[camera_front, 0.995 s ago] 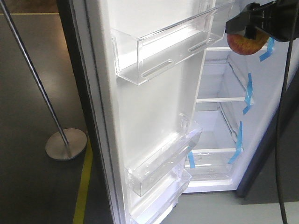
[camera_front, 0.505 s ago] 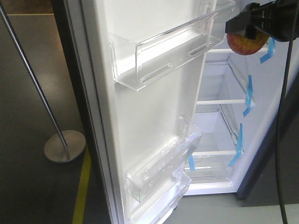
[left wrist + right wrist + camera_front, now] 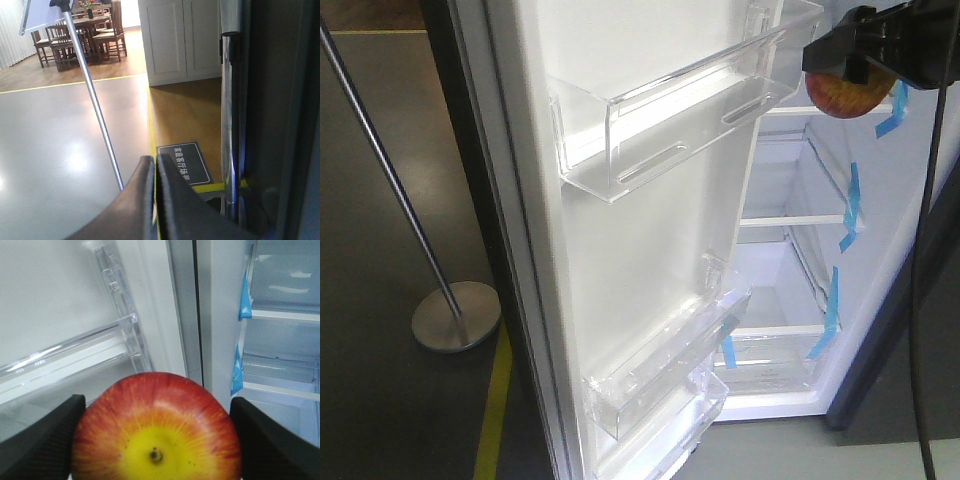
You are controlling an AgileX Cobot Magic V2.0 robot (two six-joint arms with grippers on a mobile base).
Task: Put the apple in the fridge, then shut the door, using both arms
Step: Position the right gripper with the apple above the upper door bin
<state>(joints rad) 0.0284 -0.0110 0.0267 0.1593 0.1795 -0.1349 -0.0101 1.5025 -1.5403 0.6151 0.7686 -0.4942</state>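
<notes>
The red and yellow apple [image 3: 156,430] fills the bottom of the right wrist view, clamped between the two black fingers of my right gripper [image 3: 156,437]. From the front the apple [image 3: 845,96] hangs under that gripper [image 3: 860,62] at the top right, level with the fridge's [image 3: 780,290] upper white shelf, near the opening. The door [image 3: 650,250] stands open at the left, white inside with clear bins. My left gripper [image 3: 155,162] is shut on nothing and sits outside the door, near its grey outer edge [image 3: 232,115].
A metal pole on a round base [image 3: 455,315] stands on the grey floor left of the door. A yellow floor line [image 3: 495,400] runs beside it. Blue tape strips [image 3: 852,195] mark the fridge's right wall. A black cable [image 3: 920,250] hangs at the right.
The door and its bins have shifted a little further left in the front view. The apple and my right gripper stay at the same spot.
</notes>
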